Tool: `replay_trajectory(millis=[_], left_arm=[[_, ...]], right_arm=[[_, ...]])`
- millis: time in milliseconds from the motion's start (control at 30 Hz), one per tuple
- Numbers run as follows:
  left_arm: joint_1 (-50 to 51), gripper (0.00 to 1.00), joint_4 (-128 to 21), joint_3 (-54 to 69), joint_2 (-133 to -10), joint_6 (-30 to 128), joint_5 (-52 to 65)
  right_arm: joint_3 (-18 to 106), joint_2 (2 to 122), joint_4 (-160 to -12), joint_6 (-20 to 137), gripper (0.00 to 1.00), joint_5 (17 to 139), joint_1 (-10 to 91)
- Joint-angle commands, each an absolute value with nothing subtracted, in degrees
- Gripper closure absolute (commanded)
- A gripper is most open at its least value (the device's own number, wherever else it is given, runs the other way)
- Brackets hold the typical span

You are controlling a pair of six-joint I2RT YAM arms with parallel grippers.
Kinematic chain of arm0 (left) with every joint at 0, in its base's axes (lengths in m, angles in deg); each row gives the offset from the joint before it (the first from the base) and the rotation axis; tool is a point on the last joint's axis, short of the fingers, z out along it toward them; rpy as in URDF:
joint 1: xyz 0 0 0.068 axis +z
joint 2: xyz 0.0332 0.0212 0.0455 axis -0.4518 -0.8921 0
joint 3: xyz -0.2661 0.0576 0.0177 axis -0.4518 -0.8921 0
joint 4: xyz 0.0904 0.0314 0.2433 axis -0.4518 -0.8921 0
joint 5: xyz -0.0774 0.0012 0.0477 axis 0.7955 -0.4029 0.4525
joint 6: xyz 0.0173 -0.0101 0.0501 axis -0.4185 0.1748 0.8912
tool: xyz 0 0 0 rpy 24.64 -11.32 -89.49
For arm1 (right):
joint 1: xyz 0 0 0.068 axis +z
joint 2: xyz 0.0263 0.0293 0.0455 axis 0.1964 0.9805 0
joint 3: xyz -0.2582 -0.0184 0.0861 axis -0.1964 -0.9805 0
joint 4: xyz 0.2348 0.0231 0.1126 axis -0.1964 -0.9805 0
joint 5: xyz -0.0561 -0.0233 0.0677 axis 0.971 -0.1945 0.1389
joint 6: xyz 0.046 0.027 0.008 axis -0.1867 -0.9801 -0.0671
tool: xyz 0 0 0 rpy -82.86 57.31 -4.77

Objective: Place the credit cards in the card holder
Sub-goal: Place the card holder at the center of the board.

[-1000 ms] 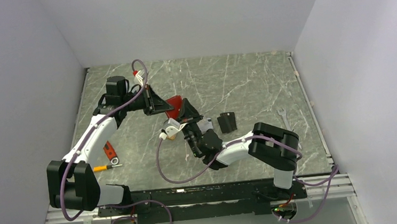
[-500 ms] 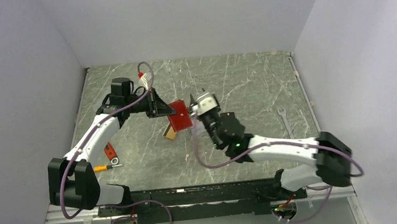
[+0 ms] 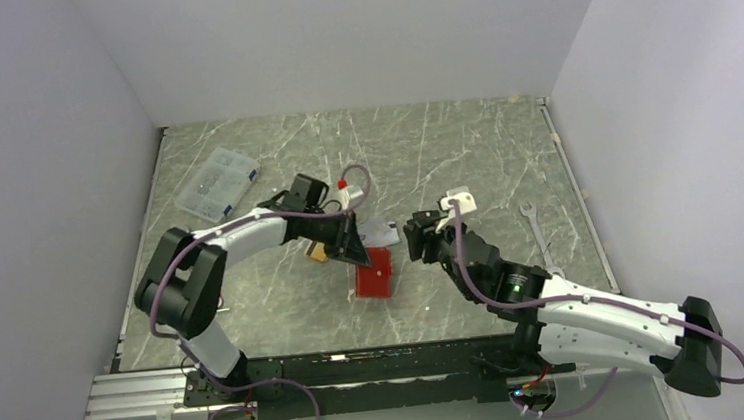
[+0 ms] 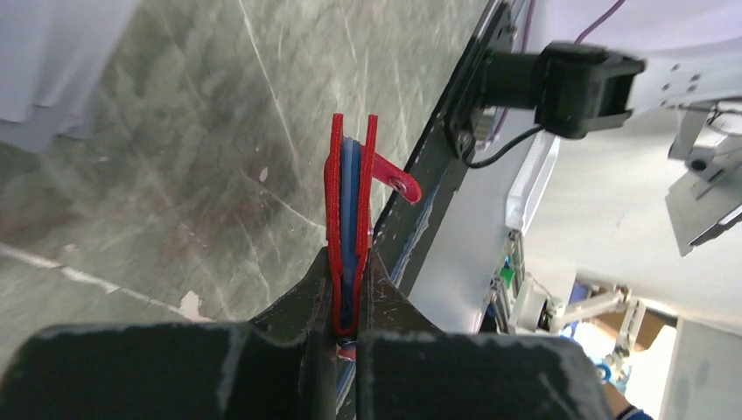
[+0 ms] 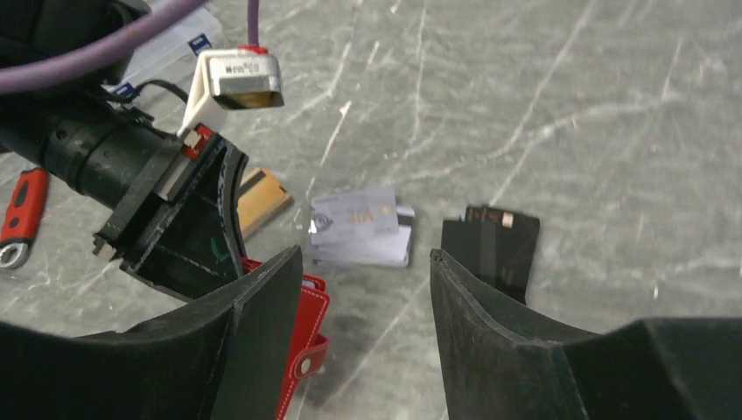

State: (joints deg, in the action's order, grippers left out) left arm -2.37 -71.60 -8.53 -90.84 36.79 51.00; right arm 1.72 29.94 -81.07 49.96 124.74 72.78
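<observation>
The dark-red card holder (image 3: 374, 273) hangs edge-on from my left gripper (image 3: 354, 253), which is shut on its fold. In the left wrist view the card holder (image 4: 348, 201) shows blue layers between its two red covers, with the snap tab (image 4: 399, 181) sticking out to the right. A small stack of silver-white credit cards (image 5: 360, 229) lies flat on the table, and one gold-orange credit card (image 5: 262, 199) lies partly under the left wrist. My right gripper (image 5: 364, 255) hovers open above the table just short of the silver-white stack (image 3: 378, 233), holding nothing.
A small black rectangle (image 5: 493, 246) lies right of the silver cards. A clear plastic parts box (image 3: 215, 182) sits at the back left and a wrench (image 3: 533, 223) on the right. A red-handled tool (image 5: 21, 219) lies under the left arm.
My right gripper has let go near the holder, opened and pulled back to the right. The left arm has swung the card holder forward and down toward the table's middle.
</observation>
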Motion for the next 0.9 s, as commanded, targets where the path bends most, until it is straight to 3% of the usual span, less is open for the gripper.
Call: replay_trajectory(millis=[0,267,433,500,633,867], left_arm=[[-7.13,0.94,-69.11,-8.45,-95.22,40.57,52.63],[-8.62,0.83,-72.97,-7.14,-103.05,48.77,50.54],[-8.56,0.48,-74.93,-7.26,-100.30,51.91,49.68],[-8.53,0.41,-77.87,-5.44,-98.59,54.13,49.65],[-7.38,0.17,-84.46,-1.19,-93.83,57.88,49.99],[4.87,0.14,-104.84,12.62,-92.79,72.12,52.27]], right_arm=[[-0.86,24.36,-91.17,37.04,0.42,126.91,72.52],[-4.71,25.63,-91.12,32.16,0.40,125.01,72.16],[-5.03,29.08,-87.90,31.59,0.37,118.90,67.72],[-4.48,30.61,-86.77,31.77,0.36,115.11,64.13],[-1.70,34.48,-85.50,33.34,0.34,108.73,58.79],[9.66,46.92,-82.81,38.34,0.31,101.63,55.84]])
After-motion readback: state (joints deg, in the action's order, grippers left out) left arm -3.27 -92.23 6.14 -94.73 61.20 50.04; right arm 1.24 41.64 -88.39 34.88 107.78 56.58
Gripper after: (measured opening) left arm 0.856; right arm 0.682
